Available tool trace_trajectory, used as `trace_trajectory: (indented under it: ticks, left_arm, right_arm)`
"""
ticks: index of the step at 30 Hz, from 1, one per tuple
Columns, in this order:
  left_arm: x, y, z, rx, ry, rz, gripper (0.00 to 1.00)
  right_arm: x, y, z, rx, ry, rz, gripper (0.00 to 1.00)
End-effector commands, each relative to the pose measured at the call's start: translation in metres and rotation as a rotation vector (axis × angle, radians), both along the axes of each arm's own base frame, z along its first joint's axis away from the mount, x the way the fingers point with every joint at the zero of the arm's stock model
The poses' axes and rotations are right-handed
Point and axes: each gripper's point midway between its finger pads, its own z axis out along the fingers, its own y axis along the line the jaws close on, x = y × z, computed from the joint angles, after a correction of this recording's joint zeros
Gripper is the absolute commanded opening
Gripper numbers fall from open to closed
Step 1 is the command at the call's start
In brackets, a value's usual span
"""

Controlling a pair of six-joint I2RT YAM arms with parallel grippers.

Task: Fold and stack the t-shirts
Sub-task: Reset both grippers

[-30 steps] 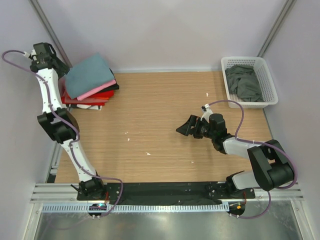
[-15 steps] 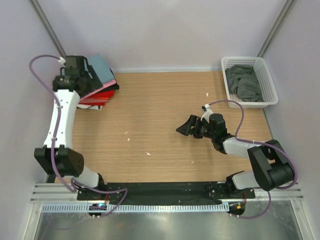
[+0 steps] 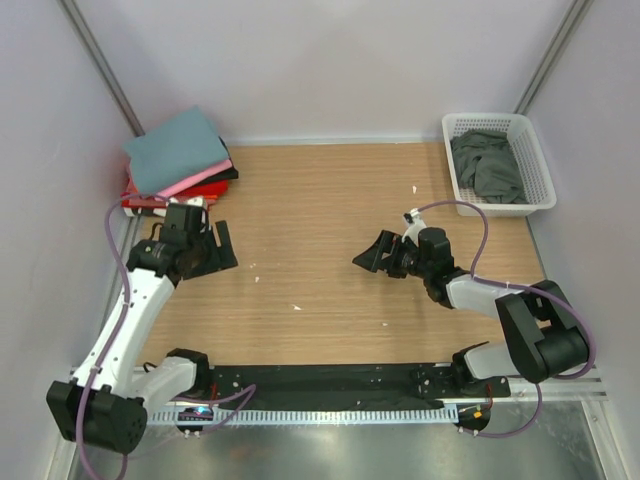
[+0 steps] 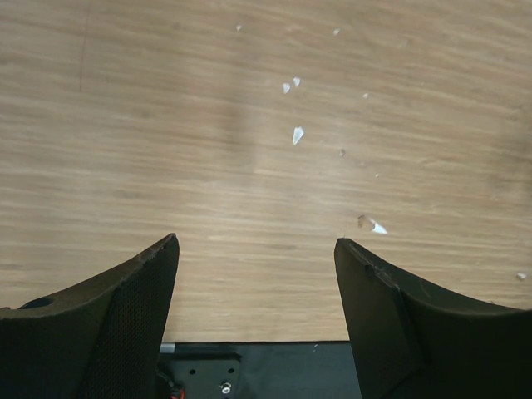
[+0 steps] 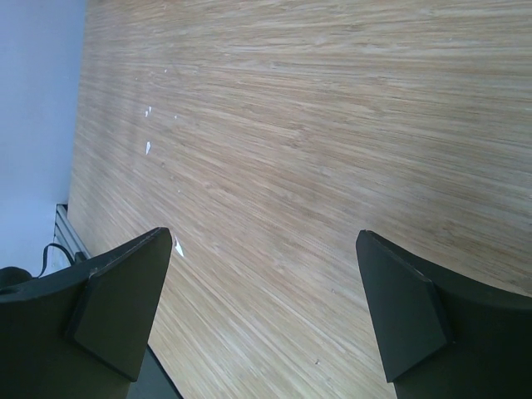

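Left end effector (image 3: 215, 255), jaws spread and empty, hovers over the tabletop (image 3: 320, 200) near the folded stack (image 3: 195, 190) topped by a slate-blue t-shirt (image 3: 175, 148); right end effector (image 3: 368, 250), wide and empty, sits mid-tabletop; grey-green t-shirt (image 3: 487, 165) lies in the white basket (image 3: 541, 172)

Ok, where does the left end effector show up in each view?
Top external: the left end effector is centre-left, open over the wooden table, just below the stack of t-shirts in the picture.
Left wrist: its two dark fingers fill the bottom corners.
Right wrist: not in it.
Shared landmark: the white flecks on the table, seen in all three.
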Motion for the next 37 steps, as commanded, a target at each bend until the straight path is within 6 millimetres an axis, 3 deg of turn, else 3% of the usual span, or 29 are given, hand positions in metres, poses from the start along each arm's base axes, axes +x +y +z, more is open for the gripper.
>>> trace_trajectory:
  ticks: [1, 4, 10, 20, 37]
  left_arm:
    - [0.004, -0.004, -0.003, -0.009, -0.061, -0.006, 0.77]
    - [0.004, -0.021, 0.001, -0.069, -0.081, -0.087, 0.76]
    - [0.004, -0.022, -0.008, -0.071, -0.040, -0.082, 0.75]
    - [0.000, -0.026, 0.001, -0.101, -0.085, -0.095, 0.75]
    - [-0.010, -0.050, -0.002, -0.098, -0.067, -0.190, 0.75]
  right_arm:
    - [0.013, 0.001, 0.020, 0.003, -0.063, -0.020, 1.00]
    - [0.017, 0.001, 0.015, -0.012, -0.034, -0.032, 1.00]
    - [0.024, 0.001, 0.007, -0.039, 0.022, -0.045, 1.00]
    - [0.027, -0.010, -0.005, -0.086, 0.088, -0.112, 1.00]
    - [0.025, -0.022, 0.010, -0.092, 0.037, -0.189, 1.00]
